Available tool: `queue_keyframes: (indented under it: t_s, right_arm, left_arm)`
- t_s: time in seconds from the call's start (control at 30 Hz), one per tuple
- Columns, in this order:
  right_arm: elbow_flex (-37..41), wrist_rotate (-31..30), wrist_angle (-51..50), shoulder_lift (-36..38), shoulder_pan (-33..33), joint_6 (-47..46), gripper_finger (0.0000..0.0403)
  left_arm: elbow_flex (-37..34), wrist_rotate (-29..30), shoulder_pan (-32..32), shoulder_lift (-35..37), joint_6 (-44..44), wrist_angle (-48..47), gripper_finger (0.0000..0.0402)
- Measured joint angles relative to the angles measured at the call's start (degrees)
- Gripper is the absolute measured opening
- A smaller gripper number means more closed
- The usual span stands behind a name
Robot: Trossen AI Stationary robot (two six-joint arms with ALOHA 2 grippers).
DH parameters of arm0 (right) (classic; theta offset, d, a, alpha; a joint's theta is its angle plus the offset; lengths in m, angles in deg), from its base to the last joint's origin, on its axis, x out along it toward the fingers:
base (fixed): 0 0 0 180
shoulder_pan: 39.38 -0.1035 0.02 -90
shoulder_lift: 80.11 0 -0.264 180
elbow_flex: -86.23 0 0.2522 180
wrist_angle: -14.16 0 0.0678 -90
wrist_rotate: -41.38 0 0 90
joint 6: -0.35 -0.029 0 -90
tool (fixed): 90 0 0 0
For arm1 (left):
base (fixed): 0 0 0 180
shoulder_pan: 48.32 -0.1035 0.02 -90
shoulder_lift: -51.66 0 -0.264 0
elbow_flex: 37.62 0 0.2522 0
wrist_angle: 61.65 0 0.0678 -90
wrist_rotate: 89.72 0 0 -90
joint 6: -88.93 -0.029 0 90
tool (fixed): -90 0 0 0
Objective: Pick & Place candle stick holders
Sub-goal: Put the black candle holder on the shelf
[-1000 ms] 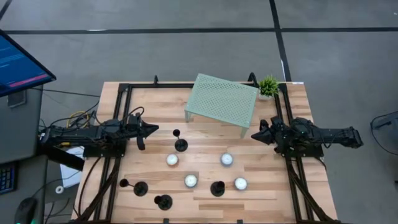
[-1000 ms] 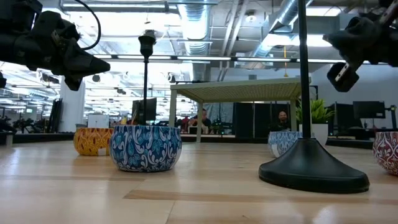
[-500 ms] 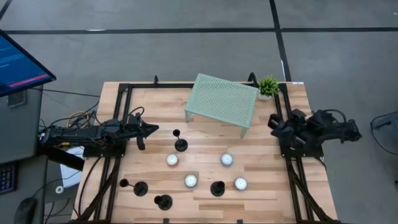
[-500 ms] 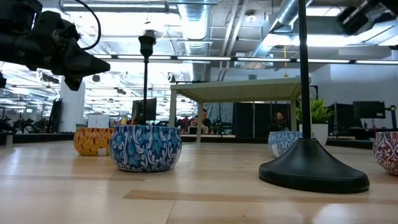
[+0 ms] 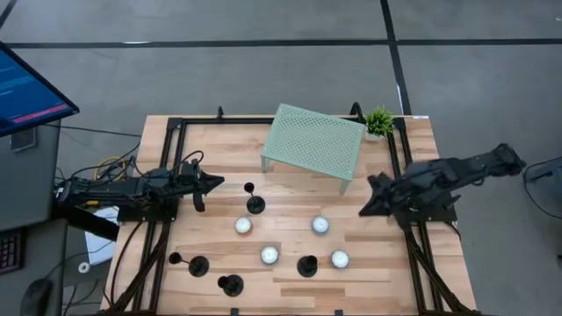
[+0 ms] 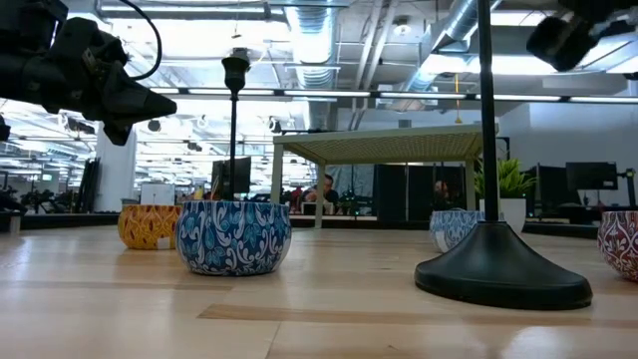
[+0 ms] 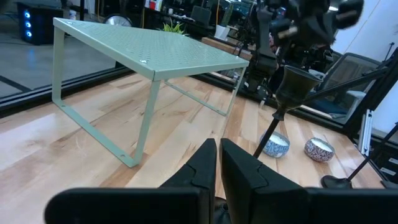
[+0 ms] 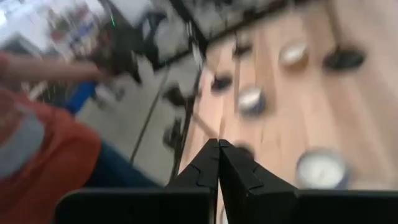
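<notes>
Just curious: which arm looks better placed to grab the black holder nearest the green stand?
Probably the left. Its gripper sits beside that holder, pointing at it with nothing between. The right gripper is farther off, across the table.

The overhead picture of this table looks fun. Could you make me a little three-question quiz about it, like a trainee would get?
1. True or false: the green mesh shelf has a candle stick holder standing on it.
2. How many white tealight candles lie on the table?
3. Which gripper is nearest the small potted plant: A left gripper, B right gripper?

Key
1. False: the shelf top is bare; all four holders, such as the one at, stand on the wood.
2. Four.
3. B.
</notes>
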Motion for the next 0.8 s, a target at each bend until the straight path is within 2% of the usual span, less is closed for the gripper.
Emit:
queue_keyframes:
  t_s: [0.2, 0.47, 0.63, 0.8]
  right_arm:
    - [-0.3, -0.3, 0.1, -9.6, -10.3, -4.4, 0.0000]
    - [-0.3, -7.9, 0.0, -18.6, -21.8, -6.7, 0.0000]
    - [-0.3, -9.3, 0.6, -24.0, -25.6, -8.4, 0.0000]
    - [-0.3, -9.4, 6.9, -28.5, -26.0, -9.6, 0.0007]
  left_arm:
    - [0.0, 0.0, 0.0, 0.0, 0.0, 0.0, 0.0021]
    - [0.0, 0.0, 0.0, 0.0, 0.0, 0.0, 0.0021]
    - [0.0, 0.0, 0.0, 0.0, 0.0, 0.0, 0.0021]
    - [0.0, 0.0, 0.0, 0.0, 0.2, 0.6, 0.0021]
